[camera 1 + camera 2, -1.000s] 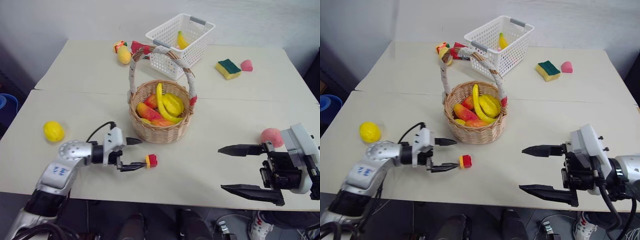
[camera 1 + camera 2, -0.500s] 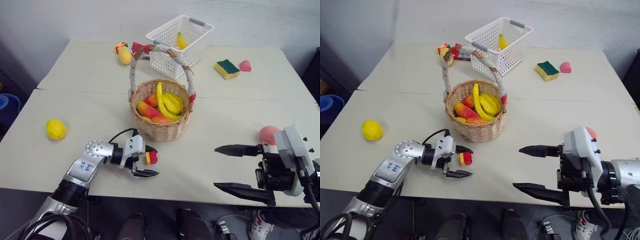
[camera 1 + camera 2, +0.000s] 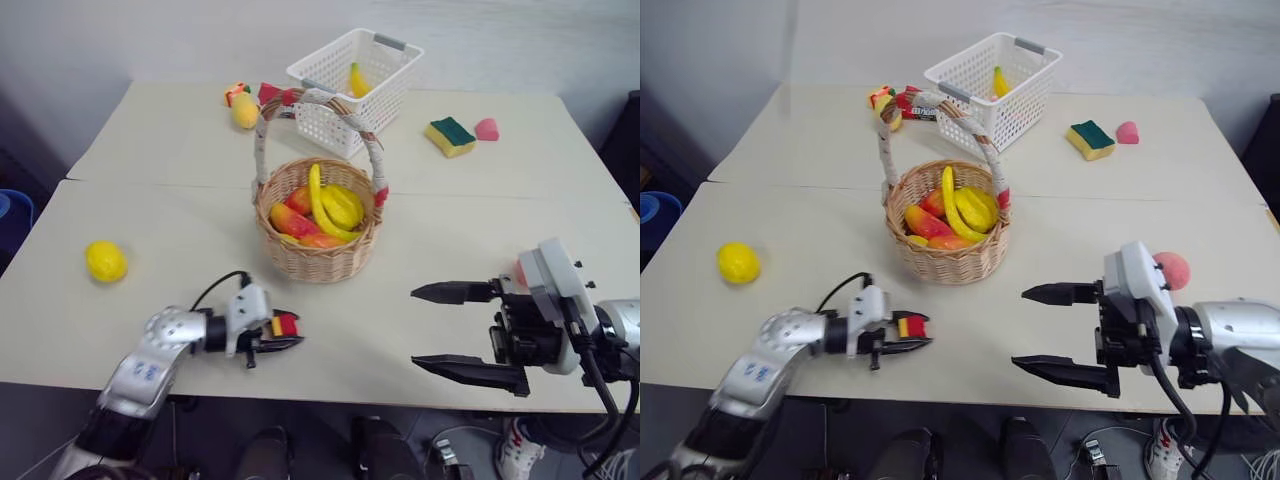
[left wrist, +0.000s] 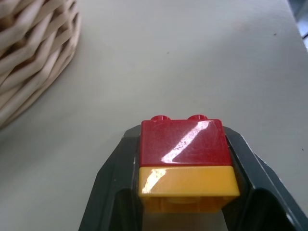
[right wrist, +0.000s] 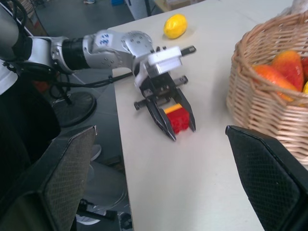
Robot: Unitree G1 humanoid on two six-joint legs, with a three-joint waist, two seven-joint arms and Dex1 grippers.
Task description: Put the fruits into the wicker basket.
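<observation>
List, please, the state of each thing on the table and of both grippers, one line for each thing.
left gripper: fingers shut on the red-and-yellow chunk, low over the table.
right gripper: fingers open, holding nothing.
wicker basket: upright, holds several fruits.
lemon: loose on the table.
peach: on the table beside the right gripper.
white lattice basket: upright, banana inside.
sponge: lying flat.

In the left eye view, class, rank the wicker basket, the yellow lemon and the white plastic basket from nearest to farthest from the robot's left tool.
1. Wicker basket, just beyond the left tool, slightly right.
2. Yellow lemon, out to its left.
3. White plastic basket, at the table's far side.
</observation>
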